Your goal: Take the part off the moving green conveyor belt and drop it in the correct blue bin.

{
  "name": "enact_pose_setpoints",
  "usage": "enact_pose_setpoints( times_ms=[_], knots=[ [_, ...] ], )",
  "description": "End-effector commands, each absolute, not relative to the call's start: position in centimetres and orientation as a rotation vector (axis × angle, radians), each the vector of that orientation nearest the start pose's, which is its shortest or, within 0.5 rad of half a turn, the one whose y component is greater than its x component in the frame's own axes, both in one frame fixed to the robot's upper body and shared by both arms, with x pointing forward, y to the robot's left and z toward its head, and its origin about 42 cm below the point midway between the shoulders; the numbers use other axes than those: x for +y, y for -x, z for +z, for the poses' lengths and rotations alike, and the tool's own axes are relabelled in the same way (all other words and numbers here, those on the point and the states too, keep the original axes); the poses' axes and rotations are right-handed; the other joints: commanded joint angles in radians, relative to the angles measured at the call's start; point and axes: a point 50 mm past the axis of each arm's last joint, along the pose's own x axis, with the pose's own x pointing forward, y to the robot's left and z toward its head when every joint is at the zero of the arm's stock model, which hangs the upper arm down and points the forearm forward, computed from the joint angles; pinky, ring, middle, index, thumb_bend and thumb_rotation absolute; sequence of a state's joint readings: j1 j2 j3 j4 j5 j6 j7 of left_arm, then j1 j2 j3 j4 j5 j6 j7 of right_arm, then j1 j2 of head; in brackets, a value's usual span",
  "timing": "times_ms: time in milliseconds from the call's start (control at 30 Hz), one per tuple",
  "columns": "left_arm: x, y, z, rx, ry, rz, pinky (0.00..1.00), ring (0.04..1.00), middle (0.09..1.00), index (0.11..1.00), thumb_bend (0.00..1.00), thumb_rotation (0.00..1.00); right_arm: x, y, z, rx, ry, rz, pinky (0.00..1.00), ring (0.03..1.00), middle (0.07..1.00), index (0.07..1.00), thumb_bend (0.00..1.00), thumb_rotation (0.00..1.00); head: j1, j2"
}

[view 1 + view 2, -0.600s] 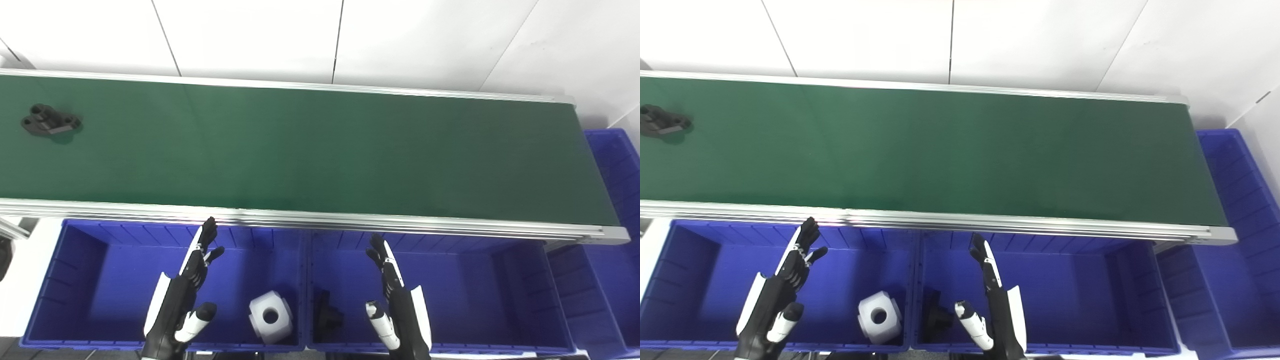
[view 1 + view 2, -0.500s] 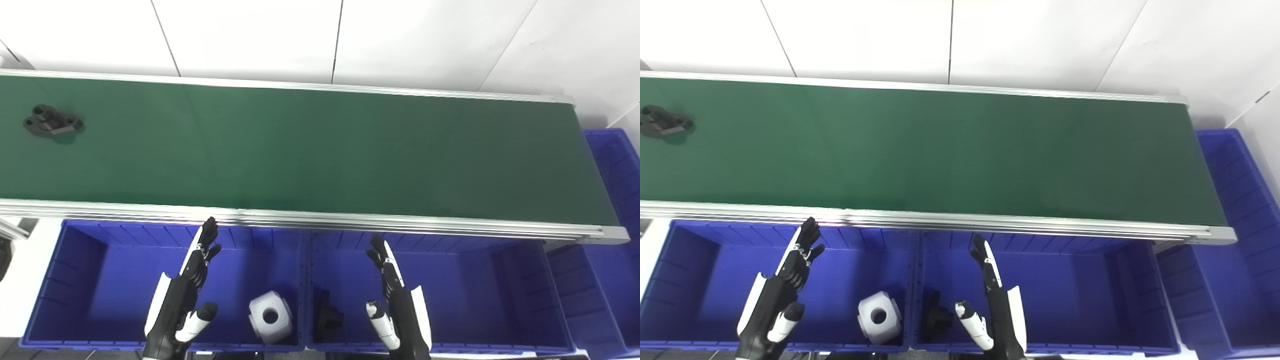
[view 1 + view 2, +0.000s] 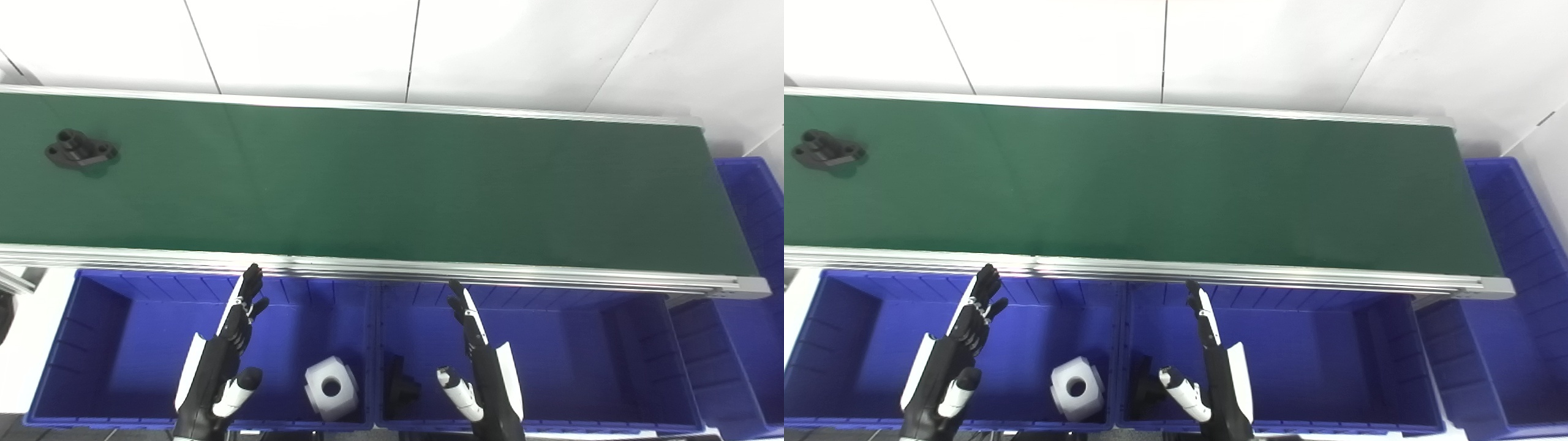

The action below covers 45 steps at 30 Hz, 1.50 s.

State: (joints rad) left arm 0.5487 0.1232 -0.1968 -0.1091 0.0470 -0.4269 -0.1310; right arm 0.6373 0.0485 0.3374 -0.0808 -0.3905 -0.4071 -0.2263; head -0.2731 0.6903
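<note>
Part (image 3: pixel 81 152) on belt, far from both hands: we see a dark, lobed bracket lying flat near the far left end of the green conveyor belt (image 3: pixel 429 184), its long axis running roughly along the belt's length. Our left hand (image 3: pixel 228 343) hovers over the left blue bin (image 3: pixel 55 343), fingers extended and spread, thumb apart, holding nothing. Our right hand (image 3: pixel 481 361) hangs over the middle blue bin (image 3: pixel 643 355) in the same empty, spread pose. The bracket sits up and to the left of both, well apart from each, and the left hand is clearly the nearer. We judge the pick belongs to that hand, reaching forward and leftward across the near rail (image 3: pixel 429 269).
</note>
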Motion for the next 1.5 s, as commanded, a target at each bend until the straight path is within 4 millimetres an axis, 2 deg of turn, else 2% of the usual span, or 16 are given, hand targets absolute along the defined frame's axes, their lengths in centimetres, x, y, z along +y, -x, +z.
enact_pose_setpoints(
  times_ms=[0, 67, 133, 200, 367, 500, 567, 700, 867, 900, 1000, 1067, 1100, 1267, 1367, 1467],
  knots=[
    [20.7, -8.3, 5.8, -0.029, -0.052, -0.231, 0.98, 1.0, 1.0, 1.0, 0.94, 0.88, -11.2, -6.4, 6.0, -0.02, 0.13, 0.058, 0.96, 0.955, 0.988, 0.974, 0.91, 1.0, 0.004, 0.001],
    [20.9, -8.3, 5.8, -0.027, -0.056, -0.242, 0.99, 1.0, 1.0, 1.0, 0.96, 0.9, -11.3, -6.4, 5.9, -0.017, 0.126, 0.062, 0.97, 0.961, 0.989, 0.974, 0.91, 1.0, 0.006, 0.003],
    [21.0, -8.5, 5.7, -0.036, -0.078, -0.239, 0.98, 1.0, 1.0, 1.0, 0.91, 0.91, -11.3, -6.3, 6.0, -0.015, 0.124, 0.068, 0.97, 0.965, 0.992, 0.976, 0.92, 1.0, 0.005, 0.003],
    [21.1, -8.6, 5.7, -0.038, -0.091, -0.228, 0.88, 0.994, 1.0, 1.0, 0.88, 0.94, -11.3, -6.3, 6.0, -0.017, 0.121, 0.071, 0.98, 0.973, 0.994, 0.978, 0.92, 1.0, 0.005, 0.003],
    [21.1, -8.7, 5.6, -0.036, -0.087, -0.225, 0.85, 1.0, 1.0, 1.0, 0.91, 0.96, -11.2, -6.3, 6.0, -0.02, 0.131, 0.072, 0.96, 0.964, 0.994, 0.982, 0.91, 1.0, 0.001, 0.003],
    [21.2, -8.5, 5.8, -0.039, -0.077, -0.227, 0.87, 1.0, 1.0, 1.0, 0.92, 0.98, -11.4, -6.3, 5.9, -0.016, 0.127, 0.069, 0.96, 0.956, 0.994, 0.982, 0.91, 1.0, 0.006, 0.003],
    [21.1, -8.7, 5.7, -0.039, -0.065, -0.225, 0.91, 1.0, 1.0, 1.0, 0.9, 0.95, -11.4, -6.2, 5.9, -0.013, 0.124, 0.067, 0.96, 0.956, 0.993, 0.98, 0.91, 1.0, 0.013, 0.002],
    [20.9, -8.7, 5.8, -0.043, -0.096, -0.224, 0.87, 1.0, 1.0, 1.0, 0.9, 0.96, -11.5, -6.2, 5.9, -0.008, 0.114, 0.067, 0.98, 0.956, 0.993, 0.981, 0.89, 1.0, 0.017, 0.0],
    [20.7, -8.6, 5.7, -0.039, -0.09, -0.224, 0.88, 1.0, 1.0, 1.0, 0.91, 0.94, -11.6, -6.3, 5.8, -0.012, 0.114, 0.069, 0.98, 0.955, 0.992, 0.981, 0.87, 1.0, 0.02, -0.004],
    [20.7, -8.6, 5.6, -0.036, -0.087, -0.228, 0.91, 1.0, 1.0, 1.0, 0.96, 0.94, -11.6, -6.4, 5.8, -0.01, 0.113, 0.07, 0.98, 0.955, 0.993, 0.981, 0.88, 1.0, 0.02, -0.004],
    [20.8, -8.7, 5.5, -0.033, -0.065, -0.232, 0.91, 1.0, 1.0, 1.0, 0.94, 0.89, -11.6, -6.4, 5.7, -0.008, 0.113, 0.07, 0.97, 0.95, 0.992, 0.981, 0.88, 1.0, 0.021, -0.007],
    [20.8, -8.7, 5.6, -0.039, -0.079, -0.238, 0.93, 1.0, 1.0, 1.0, 0.91, 0.91, -11.6, -6.4, 5.6, -0.008, 0.113, 0.07, 0.97, 0.949, 0.99, 0.981, 0.88, 1.0, 0.024, -0.011],
    [20.7, -8.8, 5.7, -0.043, -0.081, -0.231, 0.9, 1.0, 1.0, 1.0, 0.93, 0.92, -11.6, -6.5, 5.5, -0.007, 0.113, 0.07, 0.97, 0.948, 0.99, 0.981, 0.88, 1.0, 0.025, -0.014],
    [20.7, -9.0, 5.1, -0.031, -0.13, -0.24, 0.86, 1.0, 1.0, 1.0, 0.89, 0.97, -11.6, -6.6, 5.3, -0.002, 0.11, 0.072, 0.97, 0.952, 0.992, 0.979, 0.88, 1.0, 0.029, -0.024],
    [20.5, -8.9, 5.1, -0.03, -0.133, -0.247, 0.9, 1.0, 1.0, 1.0, 0.93, 0.95, -11.6, -6.6, 5.0, 0.001, 0.108, 0.076, 0.97, 0.955, 0.996, 0.982, 0.89, 1.0, 0.037, -0.036],
    [20.4, -8.6, 5.2, -0.023, -0.147, -0.253, 0.9, 0.998, 1.0, 1.0, 0.92, 0.95, -11.8, -6.7, 4.8, 0.007, 0.11, 0.079, 0.98, 0.953, 0.996, 0.982, 0.89, 1.0, 0.045, -0.045]
  ],
)
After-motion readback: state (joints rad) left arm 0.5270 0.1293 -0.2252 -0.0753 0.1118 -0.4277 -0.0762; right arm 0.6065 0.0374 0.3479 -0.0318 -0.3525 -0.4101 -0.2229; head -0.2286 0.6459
